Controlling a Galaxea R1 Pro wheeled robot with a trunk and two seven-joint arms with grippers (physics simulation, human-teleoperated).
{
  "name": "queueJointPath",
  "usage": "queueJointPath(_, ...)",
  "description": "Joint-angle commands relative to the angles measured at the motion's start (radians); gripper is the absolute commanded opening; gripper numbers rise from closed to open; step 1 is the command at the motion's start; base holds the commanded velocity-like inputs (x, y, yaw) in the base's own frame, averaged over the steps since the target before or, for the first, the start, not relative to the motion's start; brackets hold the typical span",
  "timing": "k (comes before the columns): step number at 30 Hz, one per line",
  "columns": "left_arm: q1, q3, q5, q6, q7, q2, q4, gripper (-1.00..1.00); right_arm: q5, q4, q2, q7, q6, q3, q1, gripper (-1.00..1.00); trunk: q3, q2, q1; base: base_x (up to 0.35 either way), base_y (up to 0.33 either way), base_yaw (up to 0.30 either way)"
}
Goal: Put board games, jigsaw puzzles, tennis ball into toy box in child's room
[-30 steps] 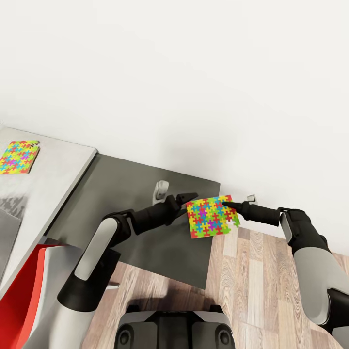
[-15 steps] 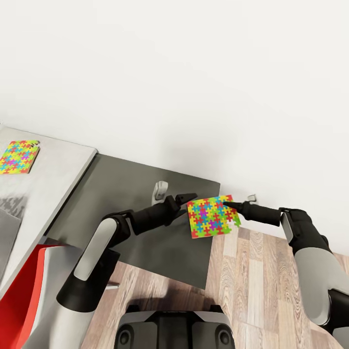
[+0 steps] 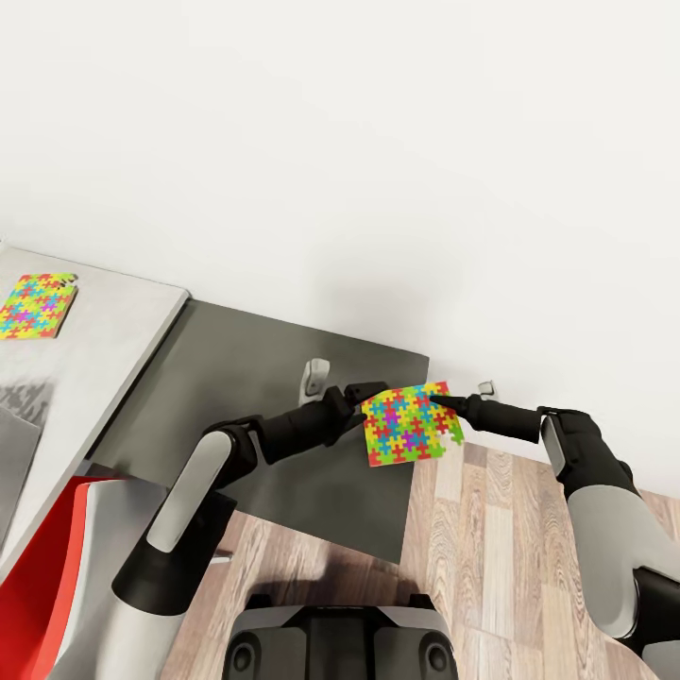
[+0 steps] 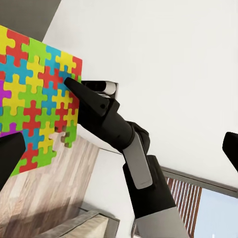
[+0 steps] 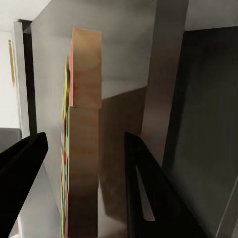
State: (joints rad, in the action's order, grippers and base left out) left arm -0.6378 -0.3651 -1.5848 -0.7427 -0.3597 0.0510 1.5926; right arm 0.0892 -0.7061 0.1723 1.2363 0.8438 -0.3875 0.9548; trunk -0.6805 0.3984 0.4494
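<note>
One jigsaw puzzle hangs tilted in the air over the right edge of the table's dark grey wing. My right gripper is shut on its right edge; in the right wrist view the slab stands edge-on between the fingers. My left gripper is open at the puzzle's left edge, its fingers spread wide on either side of the coloured face. The other jigsaw puzzle lies flat on the table's light grey top, far left.
A small grey bracket-like object stands on the wing just behind my left gripper. A red and white shape sits low at the left by the table. Wood-plank floor lies to the right, with the white wall behind.
The held puzzle and my right gripper have shifted slightly left. My left forearm has edged in towards the puzzle's left edge.
</note>
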Motion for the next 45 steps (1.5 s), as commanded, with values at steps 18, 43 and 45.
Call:
queueJointPath(18,-0.001,0.001,-0.011,-0.001,-0.01,0.0,0.001,1.0,0.009,0.0,-0.001,0.008,0.007,-0.004,0.001,-1.0,-0.001,0.002,0.001,0.0,0.0,0.0)
queueJointPath(43,-0.019,0.008,-0.015,-0.027,-0.058,0.029,0.015,1.0,-0.054,0.026,0.008,-0.035,0.071,0.033,0.0,-1.0,-0.001,0.002,0.001,0.0,0.0,0.0)
queueJointPath(45,-0.026,0.008,-0.016,-0.029,-0.059,0.029,0.015,1.0,-0.057,0.026,0.008,-0.036,0.072,0.034,0.0,-1.0,-0.001,0.002,0.001,0.0,0.0,0.0)
